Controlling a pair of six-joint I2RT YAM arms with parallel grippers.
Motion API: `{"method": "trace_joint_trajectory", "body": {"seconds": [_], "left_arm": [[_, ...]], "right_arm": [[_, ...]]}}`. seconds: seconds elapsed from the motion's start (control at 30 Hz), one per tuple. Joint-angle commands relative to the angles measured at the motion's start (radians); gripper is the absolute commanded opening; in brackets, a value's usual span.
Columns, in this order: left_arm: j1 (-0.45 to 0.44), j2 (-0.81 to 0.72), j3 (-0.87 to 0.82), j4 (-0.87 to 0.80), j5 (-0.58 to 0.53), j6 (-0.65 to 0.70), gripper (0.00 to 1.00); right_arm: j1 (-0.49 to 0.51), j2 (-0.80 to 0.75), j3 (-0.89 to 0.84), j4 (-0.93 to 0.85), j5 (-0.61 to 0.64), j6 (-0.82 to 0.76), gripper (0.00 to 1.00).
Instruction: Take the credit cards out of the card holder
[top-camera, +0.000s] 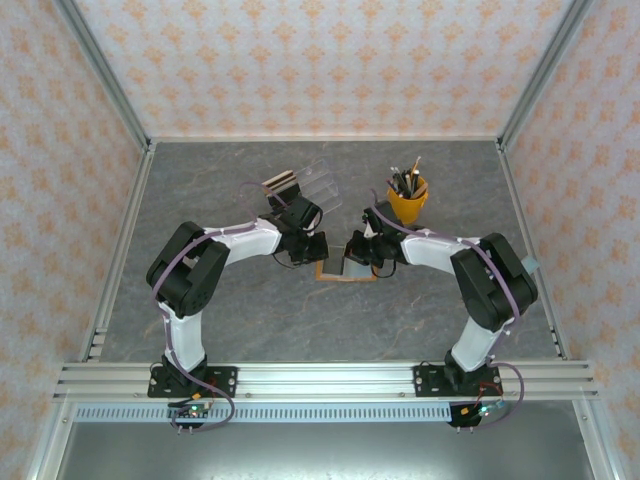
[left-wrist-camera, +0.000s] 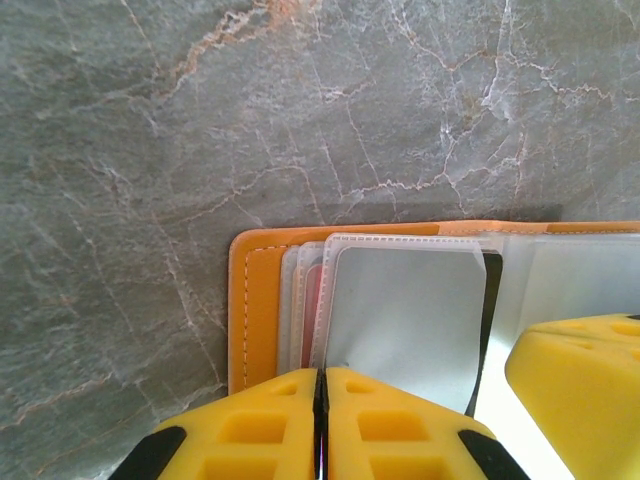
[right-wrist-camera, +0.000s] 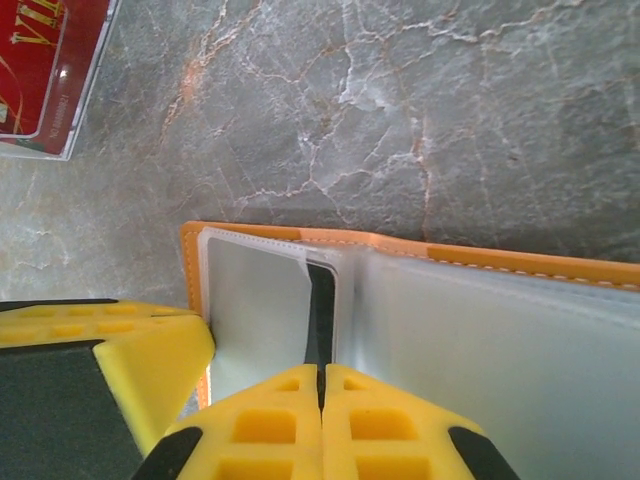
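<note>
Your left gripper (left-wrist-camera: 321, 390) has its fingers pressed together. A corner of 1 clear plastic leaf (left-wrist-camera: 400, 320) runs straight into the seam between them, so it looks pinched there. Treat that pinch as your anchor: its job is to hold the leaf down and back while the card comes out, not to lift.

The card holder (left-wrist-camera: 262, 300) lies open on the tabletop (left-wrist-camera: 150, 150) in the middle, between the 2 grippers. Its orange rim is flat and its stack of clear leaves is fanned toward the left gripper.

Just right of it, your right gripper (right-wrist-camera: 322, 390) is also pressed together. A dark edge (right-wrist-camera: 320, 310) at the leaf's opening leads into its seam. You cannot tell from here whether that is a card in the pinch or only shadow, so test with a small pull before committing.

If the card follows, draw it along the pocket's own line, low and straight, away from the left gripper. Any twist is likely to drag the leaf, and the whole holder, with it. If the holder starts to slide, stop and re-seat the left pinch.

The 2 grippers sit nearly touching, so mind the fingers. Also mind the pen cup (top-camera: 407, 203) on the far right when you carry the card off.
</note>
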Motion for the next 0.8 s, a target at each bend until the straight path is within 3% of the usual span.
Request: {"method": "trace_joint_trajectory", "body": {"seconds": [0.0, 0.23, 0.77], "left_arm": [[0.001, 0.017, -0.006, -0.089, -0.047, 0.023, 0.11], [0.0, 0.041, -0.011, -0.074, -0.014, 0.022, 0.1], [0.001, 0.078, -0.008, -0.051, 0.061, 0.034, 0.03]], "right_arm": [[-0.009, -0.025, -0.015, -0.025, 0.035, -0.015, 0.07], [-0.009, 0.015, 0.007, -0.003, 0.006, 0.001, 0.17], [-0.009, 0.067, 0.015, 0.032, -0.032, 0.006, 0.21]]}}
